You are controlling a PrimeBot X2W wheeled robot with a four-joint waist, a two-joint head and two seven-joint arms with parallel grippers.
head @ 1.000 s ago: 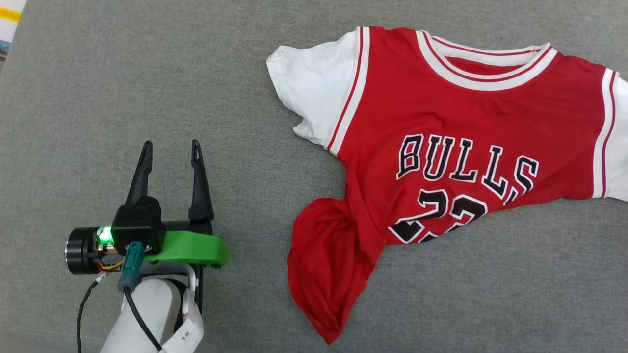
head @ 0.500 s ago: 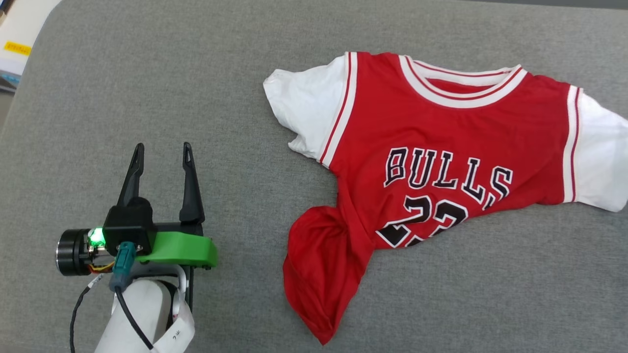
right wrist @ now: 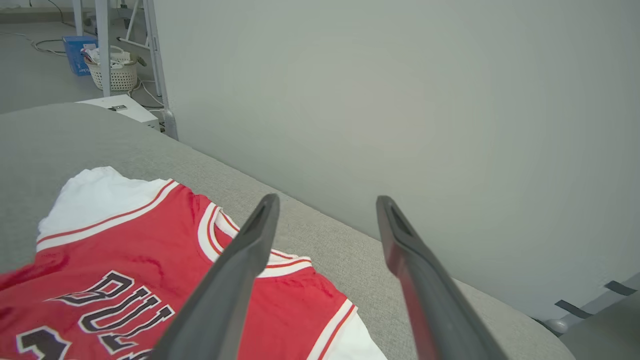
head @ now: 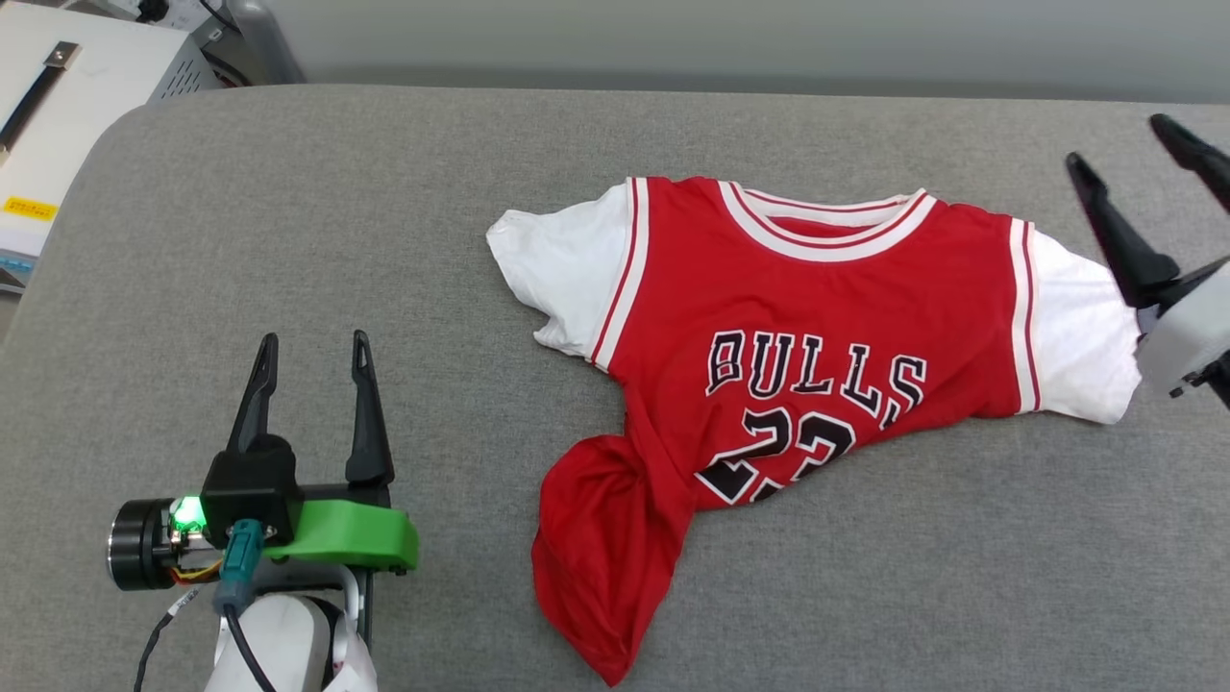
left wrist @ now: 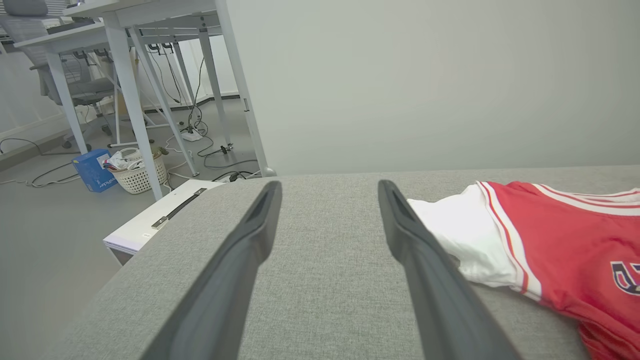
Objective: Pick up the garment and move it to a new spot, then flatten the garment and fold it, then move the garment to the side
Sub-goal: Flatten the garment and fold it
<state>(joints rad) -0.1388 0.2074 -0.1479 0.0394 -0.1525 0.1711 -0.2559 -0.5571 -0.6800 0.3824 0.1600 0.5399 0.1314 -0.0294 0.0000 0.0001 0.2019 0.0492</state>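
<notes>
The garment [head: 817, 327], a red jersey with white sleeves, black "BULLS" lettering and the number 23, lies chest-up on the grey padded table [head: 384, 192]. Its lower part is twisted into a bunch toward the near left. My left gripper [head: 313, 339] stands open well to the left of it, with nothing between its fingers. My right gripper [head: 1119, 142] is open at the right edge, just beyond the garment's right sleeve and holding nothing. The left wrist view has the open left gripper [left wrist: 330, 185] over bare table and the garment [left wrist: 560, 250] at right. In the right wrist view, the open right gripper [right wrist: 327, 198] hangs above the garment [right wrist: 125, 250].
A white case [head: 67, 106] sits off the table's far left corner. A plain wall runs close behind the table's far edge. Desk legs [left wrist: 130, 100], a basket [left wrist: 137, 172] and a blue box [left wrist: 92, 170] stand on the floor to the left.
The head camera has moved, so the whole picture slid down and the table's far edge shows. My right gripper has come into view at the right, open. The garment lies as before.
</notes>
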